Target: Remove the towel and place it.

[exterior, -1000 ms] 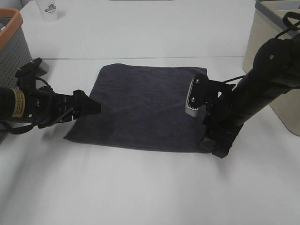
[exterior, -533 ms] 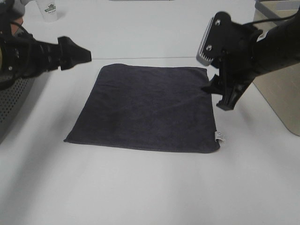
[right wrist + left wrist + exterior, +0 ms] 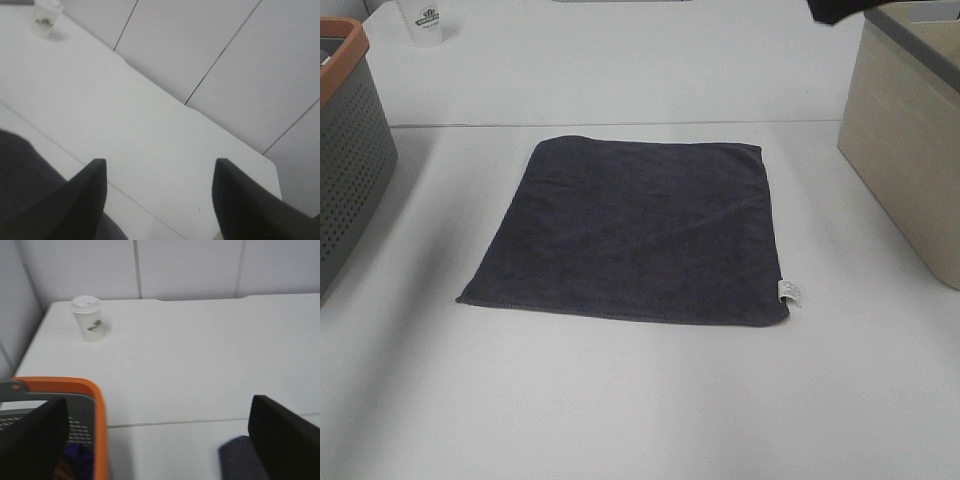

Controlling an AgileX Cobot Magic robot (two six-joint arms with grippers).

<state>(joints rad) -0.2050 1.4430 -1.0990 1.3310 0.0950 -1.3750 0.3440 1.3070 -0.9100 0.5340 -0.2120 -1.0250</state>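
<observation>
The dark charcoal-grey towel (image 3: pixel 637 228) lies flat and spread out on the white table, its small white tag (image 3: pixel 789 292) at the near right corner. Both arms are raised out of the exterior high view; only a dark scrap of the right arm (image 3: pixel 840 8) shows at the top edge. In the left wrist view my left gripper (image 3: pixel 160 440) is open and empty, high above the table, with a towel corner (image 3: pixel 239 460) below. In the right wrist view my right gripper (image 3: pixel 159 197) is open and empty, with part of the towel (image 3: pixel 25 175) below it.
A grey perforated basket with an orange rim (image 3: pixel 348 150) stands at the far left; it also shows in the left wrist view (image 3: pixel 75 405). A beige bin (image 3: pixel 905 140) stands at the right. A white paper cup (image 3: pixel 421 20) stands at the back left.
Both arms have lifted up and away from the towel's sides and left the exterior high view. The towel stays flat where it was.
</observation>
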